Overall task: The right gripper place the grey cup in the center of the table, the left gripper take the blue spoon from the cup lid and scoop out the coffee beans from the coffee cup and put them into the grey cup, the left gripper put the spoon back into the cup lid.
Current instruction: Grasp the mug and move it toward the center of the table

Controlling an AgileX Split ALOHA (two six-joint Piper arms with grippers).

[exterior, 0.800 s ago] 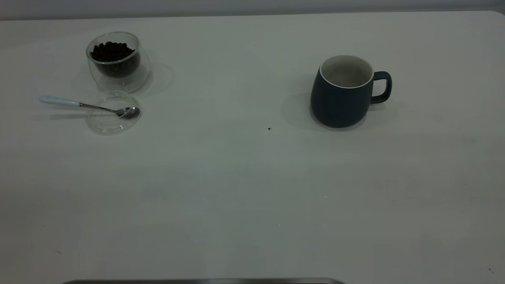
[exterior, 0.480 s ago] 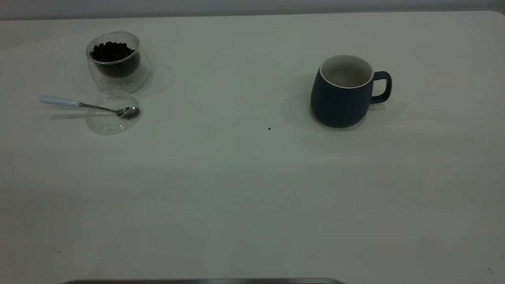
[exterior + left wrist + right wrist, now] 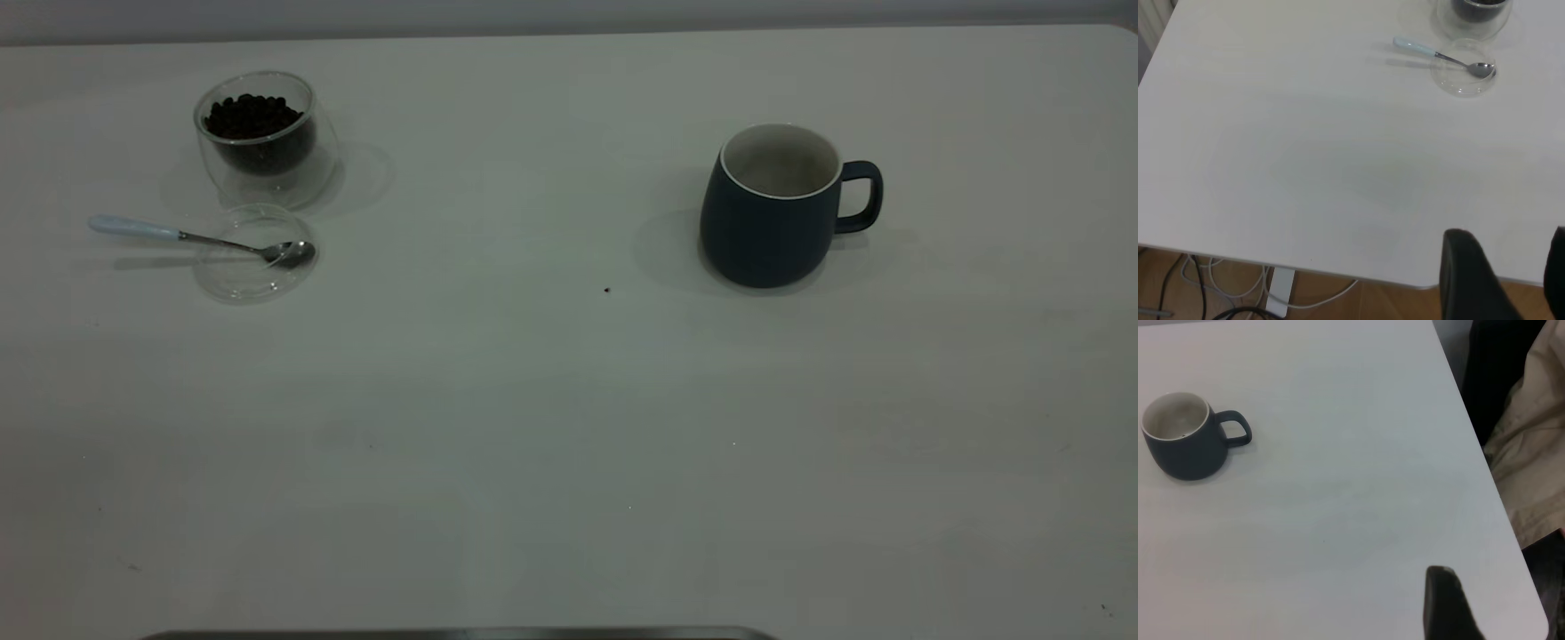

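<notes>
Setting: indoor robot test bench, lab-like. Evidence: wide plain off-white tabletop with rounded corner [image 3: 1305,167] stood on wood-toned floor [image 3: 1218,293]; loose white and black cables [image 3: 1225,300] trailed beneath the tabletop's edge; plain pale wall [image 3: 533,13] ran behind it.

Both arms show only plain matte black, angular jaws with rounded tips.

coffee cup [image 3: 1473,13]: rim cut off | left pincer [image 3: 1501,280]: base cut off
</notes>
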